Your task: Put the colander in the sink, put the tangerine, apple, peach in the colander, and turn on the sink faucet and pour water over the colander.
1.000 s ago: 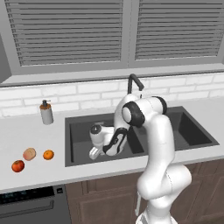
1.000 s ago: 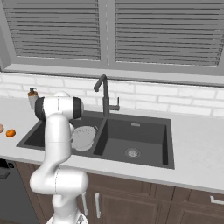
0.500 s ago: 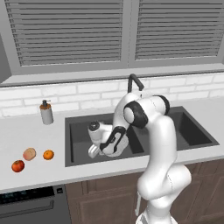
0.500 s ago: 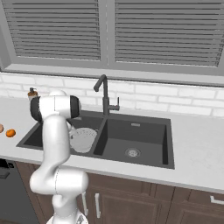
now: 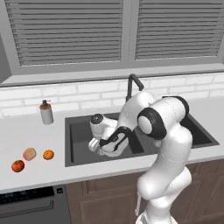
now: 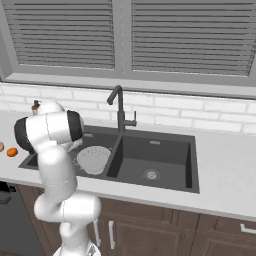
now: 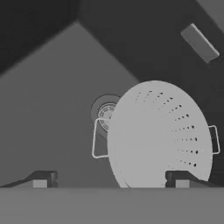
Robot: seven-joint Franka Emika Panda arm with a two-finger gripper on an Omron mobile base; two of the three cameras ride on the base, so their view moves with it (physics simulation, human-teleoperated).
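The gripper (image 7: 109, 178) hangs low in the left basin of the sink (image 5: 76, 131), its two tips set wide apart with nothing between them. In the hand view one tip stands over bare basin floor and the other over the rim of the colander (image 7: 159, 135), so the bowl sits just below and ahead of the hand, free of it. The colander (image 6: 93, 159) rests upright on the basin floor, next to the round drain (image 7: 106, 114), its handles out to either side.

With the colander in place, the next job, as I judge it, is the fruit, and all of it lies the same way from the gripper: out of the basin, up over the sink's left wall, and along the counter (image 5: 26, 135) to the robot's left. The tangerine (image 5: 48, 154) is nearest the sink, the peach (image 5: 29, 153) just beyond it, and the apple (image 5: 18, 166) farthest and closest to the counter's front edge. They lie in a loose row, near each other but apart. The faucet (image 5: 131, 85) stands behind the sink, the opposite way.
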